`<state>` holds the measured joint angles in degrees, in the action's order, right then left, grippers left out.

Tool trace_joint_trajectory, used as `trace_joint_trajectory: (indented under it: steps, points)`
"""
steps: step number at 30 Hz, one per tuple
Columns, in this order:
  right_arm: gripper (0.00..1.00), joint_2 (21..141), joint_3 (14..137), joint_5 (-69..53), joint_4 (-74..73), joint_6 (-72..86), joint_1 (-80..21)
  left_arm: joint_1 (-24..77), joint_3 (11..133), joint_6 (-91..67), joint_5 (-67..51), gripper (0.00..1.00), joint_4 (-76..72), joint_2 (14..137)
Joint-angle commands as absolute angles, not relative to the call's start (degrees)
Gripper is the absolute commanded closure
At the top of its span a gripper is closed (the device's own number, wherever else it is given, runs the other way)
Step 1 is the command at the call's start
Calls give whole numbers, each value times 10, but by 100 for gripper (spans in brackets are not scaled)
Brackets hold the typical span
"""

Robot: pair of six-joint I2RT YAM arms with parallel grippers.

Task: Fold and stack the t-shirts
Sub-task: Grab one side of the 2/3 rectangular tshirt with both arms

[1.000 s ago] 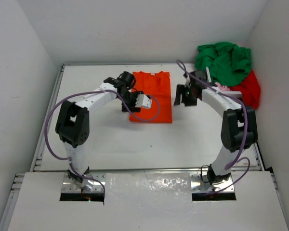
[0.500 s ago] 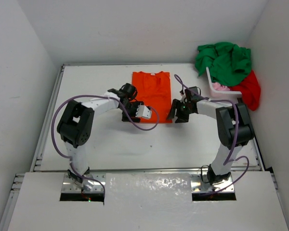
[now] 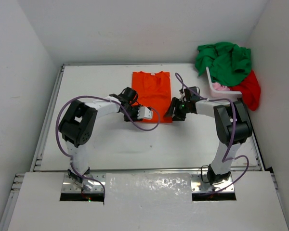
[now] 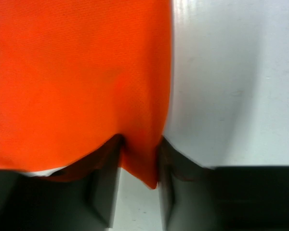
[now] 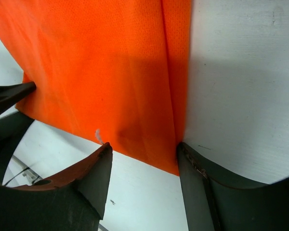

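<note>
Two grippers at the near corners of the folded orange t-shirt

Top view: the orange t-shirt (image 3: 151,91) lies flat on the bench (image 3: 96,139), folded to a rectangle, collar on the far side. The left gripper (image 3: 133,115) is at its near left corner and the right gripper (image 3: 175,111) at its near right corner. At the far right, the green t-shirt (image 3: 224,60) is heaped over the white basket (image 3: 216,88), the red t-shirt (image 3: 250,89) is beside it and the pink t-shirt (image 3: 221,87) lies inside. Left wrist view: the jaws are narrow and pinch the orange corner, the cloth bunched between both fingers (image 4: 106,192). Right wrist view: the jaws are wide apart, one finger on each side of the corner, and the cloth lies flat between the fingers (image 5: 94,183), not clamped.
</note>
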<state>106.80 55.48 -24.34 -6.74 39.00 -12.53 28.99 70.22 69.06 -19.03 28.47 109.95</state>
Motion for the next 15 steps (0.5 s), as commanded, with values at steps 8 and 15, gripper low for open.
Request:
trace_joint_trajectory:
  steps: [8,15]
  points:
    - [89,1123,528,-278,-56,401,-128,298,688,631,-171,100,236,1107]
    - [100,1080,524,-279,-88,359,-128,297,680,607,-137,100,257,1076]
